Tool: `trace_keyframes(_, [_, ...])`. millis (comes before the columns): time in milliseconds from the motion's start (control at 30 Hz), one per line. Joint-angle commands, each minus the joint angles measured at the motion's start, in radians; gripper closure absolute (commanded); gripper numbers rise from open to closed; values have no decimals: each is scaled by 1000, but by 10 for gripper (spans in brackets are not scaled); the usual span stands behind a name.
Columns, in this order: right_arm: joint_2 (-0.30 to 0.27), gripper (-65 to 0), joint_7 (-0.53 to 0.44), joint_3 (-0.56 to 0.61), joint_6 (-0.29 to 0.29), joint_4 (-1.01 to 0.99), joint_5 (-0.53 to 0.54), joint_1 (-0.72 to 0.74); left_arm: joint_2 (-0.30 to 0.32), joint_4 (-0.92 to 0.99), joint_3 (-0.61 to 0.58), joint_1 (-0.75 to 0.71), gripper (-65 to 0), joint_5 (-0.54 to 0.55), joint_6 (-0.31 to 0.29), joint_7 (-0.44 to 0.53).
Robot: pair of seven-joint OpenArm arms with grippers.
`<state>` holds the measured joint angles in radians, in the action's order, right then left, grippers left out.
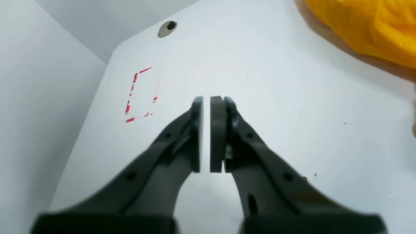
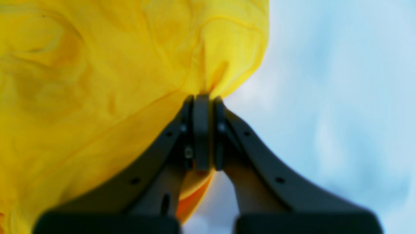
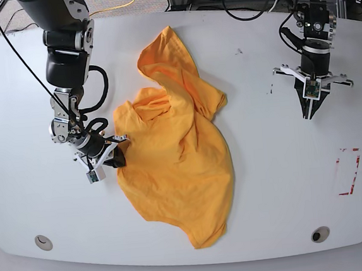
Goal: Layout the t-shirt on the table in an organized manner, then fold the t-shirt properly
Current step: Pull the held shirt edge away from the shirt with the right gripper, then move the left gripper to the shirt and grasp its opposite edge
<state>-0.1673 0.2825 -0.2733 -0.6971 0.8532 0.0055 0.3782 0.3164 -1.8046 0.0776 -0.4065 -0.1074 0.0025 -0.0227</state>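
Both arms are black with silver-grey joint bands and white brackets at the wrists. The right pincer (image 2: 203, 97) and left pincer (image 1: 206, 99) have matte dark-grey fingers (image 1: 217, 133), curved and tapering to flat rectangular pads, with small round screw holes along the shanks. Black cables (image 3: 15, 52) loop beside the right arm's upper housing.

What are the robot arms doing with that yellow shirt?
They're trying to lay it flat and fold it. The t-shirt lies crumpled on the white table. The right gripper has its fingers pinched shut on an edge of the shirt. The left gripper hangs closed and empty over bare table, away from the cloth.
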Motion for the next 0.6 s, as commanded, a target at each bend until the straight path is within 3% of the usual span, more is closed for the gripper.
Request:
trace_keyframes(0, [-10, 0, 7, -1, -1, 79, 8, -5, 10, -19, 4, 5, -31, 4, 11, 23])
trace_keyframes(167, [-10, 0, 120, -1, -1, 265, 12, -61, 13, -25, -49, 5, -31, 39, 11, 23])
trace_keyframes(433, [22, 0, 315, 1, -1, 575, 6, -117, 13, -21, -137, 30, -31, 197, 9, 20])
trace_keyframes(567, [25, 0, 418, 1, -1, 700, 6, -117, 11, -24, -200, 44, -31, 220, 9, -35])
